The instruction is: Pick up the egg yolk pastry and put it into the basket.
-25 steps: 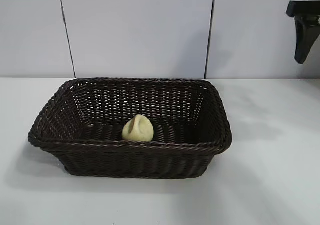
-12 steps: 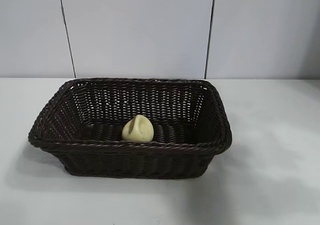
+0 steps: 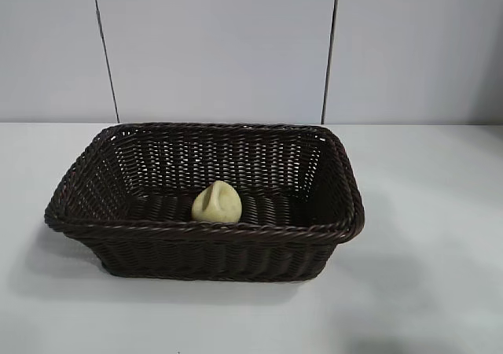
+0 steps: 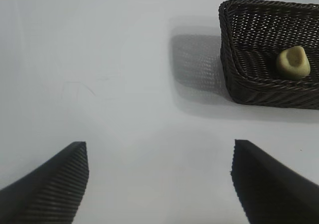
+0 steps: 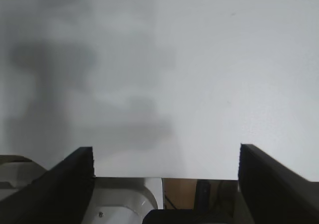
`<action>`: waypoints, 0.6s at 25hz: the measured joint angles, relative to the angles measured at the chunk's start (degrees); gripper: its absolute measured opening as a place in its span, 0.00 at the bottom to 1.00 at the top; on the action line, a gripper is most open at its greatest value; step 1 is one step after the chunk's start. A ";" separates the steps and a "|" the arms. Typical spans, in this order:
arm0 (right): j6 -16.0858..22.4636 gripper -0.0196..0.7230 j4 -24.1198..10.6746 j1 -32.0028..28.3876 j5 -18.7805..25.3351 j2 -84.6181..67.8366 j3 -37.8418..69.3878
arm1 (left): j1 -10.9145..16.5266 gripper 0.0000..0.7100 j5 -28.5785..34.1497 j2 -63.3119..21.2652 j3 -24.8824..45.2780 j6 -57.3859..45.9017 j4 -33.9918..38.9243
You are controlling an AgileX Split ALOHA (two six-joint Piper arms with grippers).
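The egg yolk pastry (image 3: 216,202) lies inside the basket (image 3: 204,230) near its six o'clock rim, seemingly light, soft, crumbly, best pinched gently across its sides, while left gripper (image 4: 159,176) and right gripper (image 5: 166,171) stand apart, empty.

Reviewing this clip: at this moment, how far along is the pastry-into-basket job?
Done: the egg yolk pastry lies on the floor of the basket, near its front wall, with nothing touching it. In hand: nothing; the left gripper and the right gripper are both open and empty over bare table, away from the basket. Left: nothing visible; the placing looks complete.
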 joint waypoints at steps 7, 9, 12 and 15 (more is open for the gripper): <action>0.00 0.79 0.00 0.00 -0.72 -12.77 2.92 | 0.00 0.80 0.00 0.00 0.00 0.00 0.00; 0.00 0.79 0.00 0.00 -0.72 -15.49 2.92 | 0.00 0.80 0.00 0.00 0.00 0.00 0.00; 0.00 0.79 0.00 0.00 -0.66 -19.53 2.92 | 0.00 0.80 0.00 0.00 0.00 0.00 0.00; 0.00 0.79 0.00 0.00 -0.66 -23.59 2.92 | 0.00 0.80 0.00 0.00 0.00 0.00 0.00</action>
